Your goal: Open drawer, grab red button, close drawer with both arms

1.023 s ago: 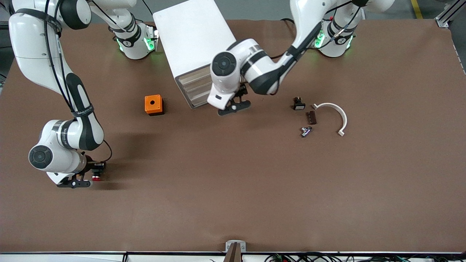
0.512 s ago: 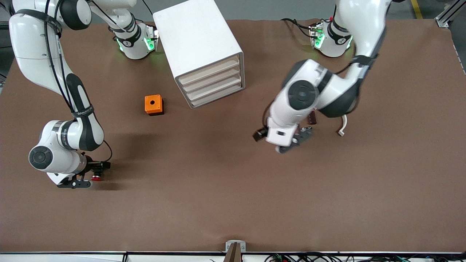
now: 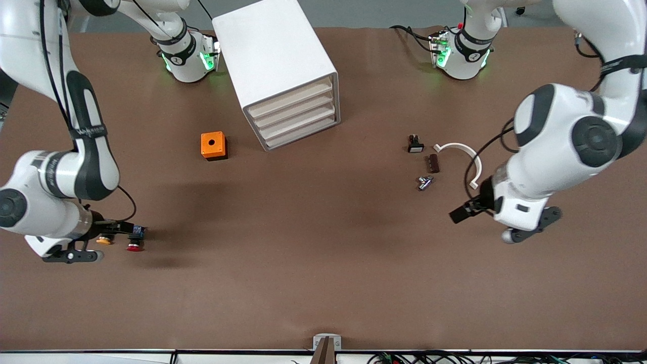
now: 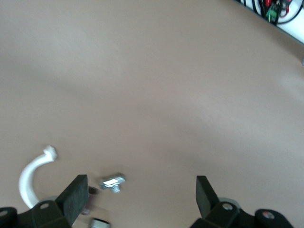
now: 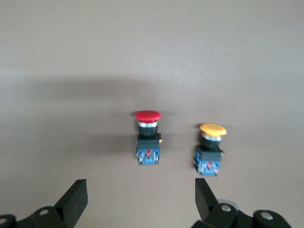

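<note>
The white cabinet (image 3: 275, 55) stands at the back with all four drawers (image 3: 295, 119) shut. The red-capped button (image 3: 133, 246) lies on the table at the right arm's end, its cap toward the front camera. It also shows in the right wrist view (image 5: 147, 137). My right gripper (image 3: 71, 255) hangs open and empty beside it, apart from it; its jaws stand wide in the right wrist view (image 5: 140, 199). My left gripper (image 3: 530, 232) is open and empty over bare table at the left arm's end, and its jaws also stand wide in the left wrist view (image 4: 141, 199).
A yellow-capped button (image 3: 104, 240) lies beside the red one (image 5: 211, 147). An orange box with a hole (image 3: 213, 145) sits near the cabinet. A white curved piece (image 3: 467, 156), a small metal part (image 3: 424, 182), a brown strip (image 3: 432, 163) and a small black part (image 3: 415, 144) lie by the left gripper.
My left arm swung from the cabinet's drawer fronts out to the left arm's end of the table. My right gripper drew back off the red button, uncovering the yellow-capped one.
</note>
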You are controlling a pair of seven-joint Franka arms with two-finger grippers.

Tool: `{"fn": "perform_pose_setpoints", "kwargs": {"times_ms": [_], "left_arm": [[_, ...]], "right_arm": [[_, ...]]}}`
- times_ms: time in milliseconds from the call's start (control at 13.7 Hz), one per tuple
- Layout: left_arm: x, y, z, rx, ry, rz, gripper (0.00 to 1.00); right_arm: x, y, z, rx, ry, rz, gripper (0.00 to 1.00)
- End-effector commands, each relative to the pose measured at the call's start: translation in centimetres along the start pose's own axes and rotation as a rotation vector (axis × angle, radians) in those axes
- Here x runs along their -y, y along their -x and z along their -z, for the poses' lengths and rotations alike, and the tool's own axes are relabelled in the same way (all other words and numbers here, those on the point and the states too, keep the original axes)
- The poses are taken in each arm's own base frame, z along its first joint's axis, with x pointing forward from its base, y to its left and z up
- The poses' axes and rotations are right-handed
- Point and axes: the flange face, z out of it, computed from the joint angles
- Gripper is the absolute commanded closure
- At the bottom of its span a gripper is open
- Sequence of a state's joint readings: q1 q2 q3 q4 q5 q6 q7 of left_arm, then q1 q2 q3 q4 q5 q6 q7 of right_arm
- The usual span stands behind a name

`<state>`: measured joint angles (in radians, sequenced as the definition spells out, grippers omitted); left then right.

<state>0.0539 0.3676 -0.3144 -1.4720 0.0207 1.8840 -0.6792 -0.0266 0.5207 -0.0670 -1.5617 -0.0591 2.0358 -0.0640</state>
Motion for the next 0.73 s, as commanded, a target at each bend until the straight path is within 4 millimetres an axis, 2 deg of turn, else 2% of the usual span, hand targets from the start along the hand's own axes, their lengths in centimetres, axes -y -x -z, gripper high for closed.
{"fn": "perform_pose_setpoints", "kwargs": {"times_ms": [0, 146, 292, 439, 585, 658], "left_arm": [[4.3, -0.3, 4.5, -0.021, -0.032, -0.086, 0.00], [7.9, -0.9, 7.8, -0.031, -0.051, -0.174, 0.00], [10.5, -0.8, 10.2, -0.028, -0.069, -0.220, 0.00], [10.9, -0.2, 11.9, -0.051, -0.071, -0.262, 0.00], [11.8, 0.4, 13.8, -0.067, -0.097, -0.341, 0.00], [11.9, 0.8, 14.1, -0.059, -0.104, -0.369, 0.00]], "right_arm": [[1.3, 2.0, 5.4, -0.007, -0.008, 0.010, 0.00], [1.7, 3.1, 8.8, -0.017, -0.010, 0.016, 0.00], [1.7, 4.5, 11.9, -0.011, -0.012, 0.019, 0.00], [1.7, 5.6, 14.6, -0.027, -0.012, 0.022, 0.00], [1.6, 6.4, 16.2, -0.039, -0.013, 0.022, 0.00], [1.5, 6.8, 17.2, -0.045, -0.012, 0.022, 0.00]]}}
